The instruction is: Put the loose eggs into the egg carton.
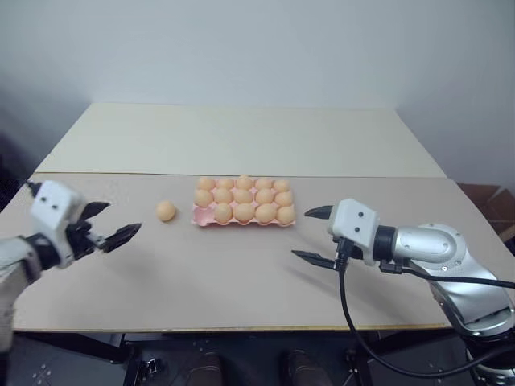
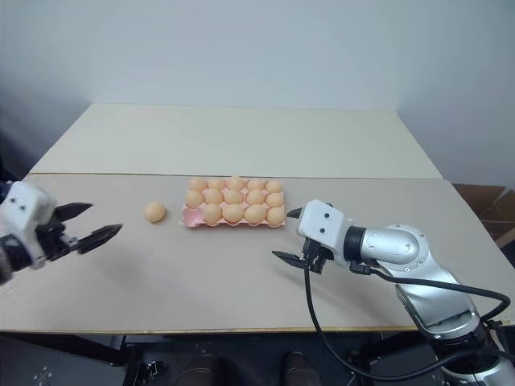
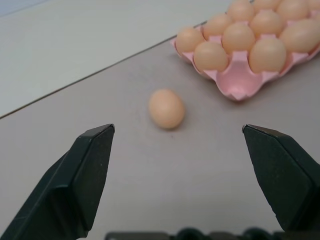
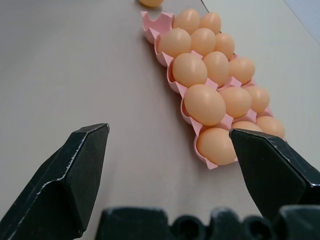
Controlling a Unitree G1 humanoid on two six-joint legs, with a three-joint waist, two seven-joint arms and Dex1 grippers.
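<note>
The worktop [image 1: 241, 265] carries the pink egg carton [image 1: 201, 215] near its middle, all but its near-left cup filled; right gripper [image 1: 312, 235] and left gripper [image 1: 109, 223] hover with jaws spread, empty; one loose egg [image 1: 166, 211] lies just left of the carton

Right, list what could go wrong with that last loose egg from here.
1. The loose egg lies on its side on the smooth table; a nudge from one finger of the open left hand could roll it away.
2. The one empty cup sits at the egg carton's near corner, hemmed by seated eggs; a wide-open hand could knock them.
3. The light carton might slide if bumped.
</note>
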